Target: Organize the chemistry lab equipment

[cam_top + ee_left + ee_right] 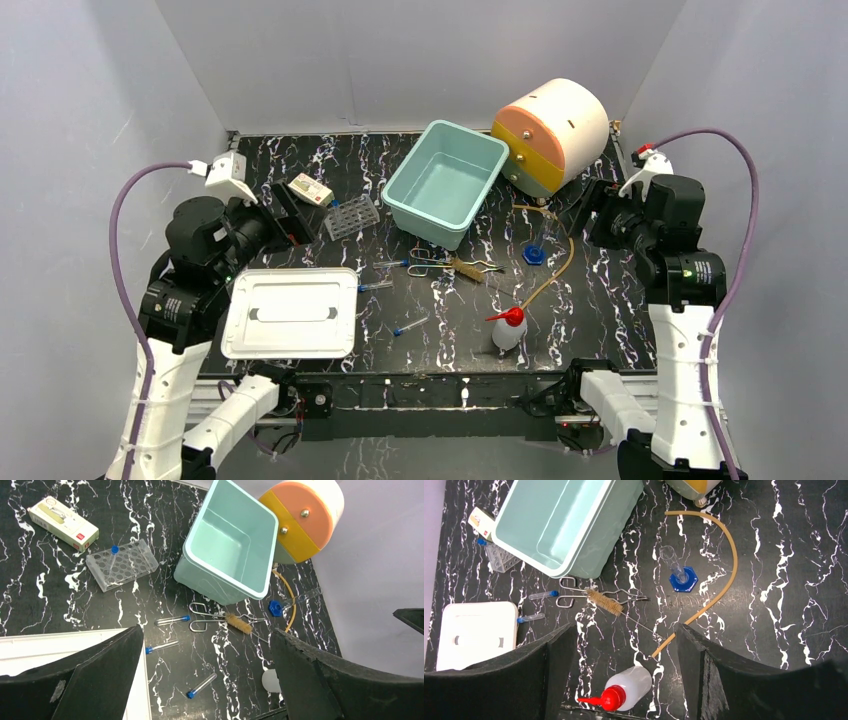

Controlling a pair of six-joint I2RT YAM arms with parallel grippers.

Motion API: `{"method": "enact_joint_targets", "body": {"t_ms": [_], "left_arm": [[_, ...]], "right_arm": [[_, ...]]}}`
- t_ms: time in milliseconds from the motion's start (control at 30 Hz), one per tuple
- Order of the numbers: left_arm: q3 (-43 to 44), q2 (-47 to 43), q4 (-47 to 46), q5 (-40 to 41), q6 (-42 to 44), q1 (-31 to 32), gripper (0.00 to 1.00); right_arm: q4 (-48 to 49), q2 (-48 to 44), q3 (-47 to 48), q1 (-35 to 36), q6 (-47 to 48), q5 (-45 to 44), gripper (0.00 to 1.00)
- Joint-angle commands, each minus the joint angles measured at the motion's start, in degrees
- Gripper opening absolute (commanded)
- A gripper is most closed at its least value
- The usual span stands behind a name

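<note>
Left fingers (95, 680): held wide apart, nothing gripped.
Grey tube rack (122, 566): set left of the teal bin (220, 587), one blue-capped tube (114, 554) in it.
Wash bottle (634, 682): placed near the front edge of the counter (799, 580).
Right fingers (744, 680): held wide apart, nothing gripped.

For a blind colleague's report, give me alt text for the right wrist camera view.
The right end effector, open, hangs over a black marbled table holding a mint bin, tan rubber tubing, metal tongs and a red-nozzled wash bottle.
</note>
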State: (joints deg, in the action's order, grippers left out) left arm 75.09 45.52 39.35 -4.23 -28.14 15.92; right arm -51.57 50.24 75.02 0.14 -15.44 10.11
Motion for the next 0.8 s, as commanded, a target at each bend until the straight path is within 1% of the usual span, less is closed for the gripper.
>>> {"method": "enact_joint_targets", "body": {"t_ms": [0,267,333,533,667,767], "left_arm": [[-1.76,-0.77,0.11,-1.03,-0.51,0.34,0.98],[-2.95,-1.26,-0.98,-4.88,-2.61,0.66,0.98],[-3.10,-1.46,-1.92,-6.96,-2.79,0.77,0.98],[-4.45,-0.02,-3.13,-9.02,-2.52,0.78,0.98],[-5.37,1.25,-3.94,-11.20,-3.06,0.77,0.98],[-6.68,1.44,-4.78,-13.10,-3.95,0.73,0.98]], "right_arm": [[0.46,0.16,-0.62,0.37,0.22,1.15,0.81],[1.63,1.77,-0.30,0.47,0.26,2.71,0.80],[2.60,2.69,0.29,0.46,-0.04,3.23,0.80],[9.09,8.54,1.47,0.48,-2.51,3.83,0.76],[17.49,11.54,-1.63,1.76,-6.23,-0.41,0.73],[20.99,16.27,-2.18,3.53,-6.66,-5.37,0.70]]}}
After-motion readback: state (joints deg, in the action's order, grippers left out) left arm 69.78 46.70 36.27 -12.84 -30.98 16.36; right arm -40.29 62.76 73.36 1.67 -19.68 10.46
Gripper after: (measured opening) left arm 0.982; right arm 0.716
